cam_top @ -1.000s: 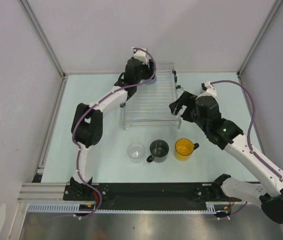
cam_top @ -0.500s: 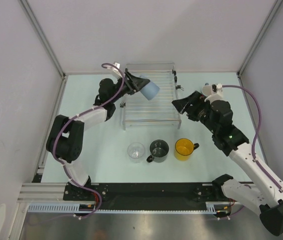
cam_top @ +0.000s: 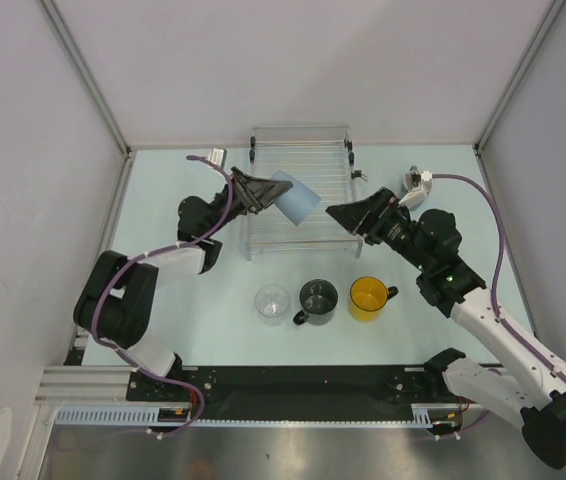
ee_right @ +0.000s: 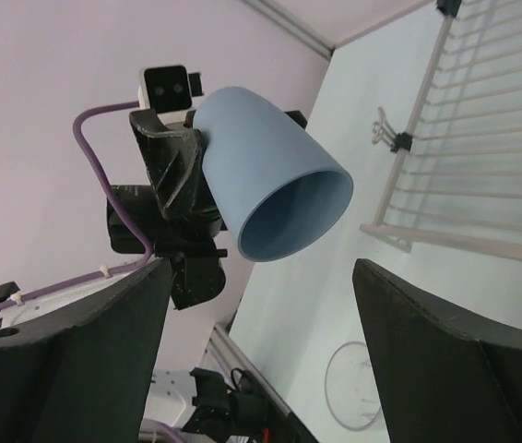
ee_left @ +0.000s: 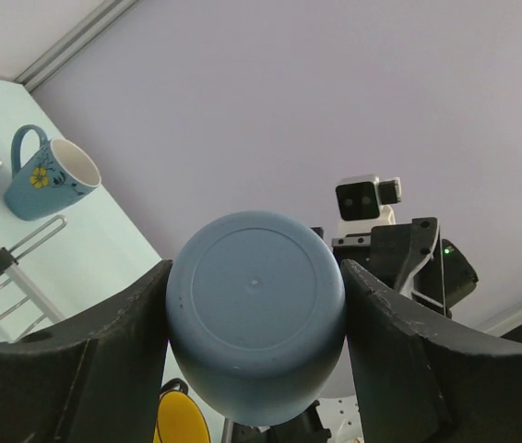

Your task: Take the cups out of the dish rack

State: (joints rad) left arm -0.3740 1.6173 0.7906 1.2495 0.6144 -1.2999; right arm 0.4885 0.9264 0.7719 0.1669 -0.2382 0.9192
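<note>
My left gripper (cam_top: 263, 189) is shut on the pale blue handleless cup (cam_top: 297, 199) and holds it tilted, mouth to the right, above the dish rack (cam_top: 283, 236). In the left wrist view the cup's base (ee_left: 255, 318) fills the gap between my fingers. My right gripper (cam_top: 339, 215) is open and empty, just right of the cup's mouth, which shows in its wrist view (ee_right: 275, 180). The clear glass tumbler (cam_top: 272, 303), dark grey mug (cam_top: 317, 300) and yellow mug (cam_top: 368, 298) stand in a row in front of the rack. The blue handled mug (ee_left: 44, 173) stands on the table to the right of the rack.
The rack's wire rail (ee_right: 427, 138) and a small clip (ee_right: 383, 137) lie right of the cup. Aluminium frame posts and pale walls close in the back and sides. The black base rail (cam_top: 293, 380) runs along the near edge.
My left arm has lifted the pale blue cup from the rack's back end and swung it out, tilted, over the rack. My right gripper has moved left, up to the cup's mouth.
</note>
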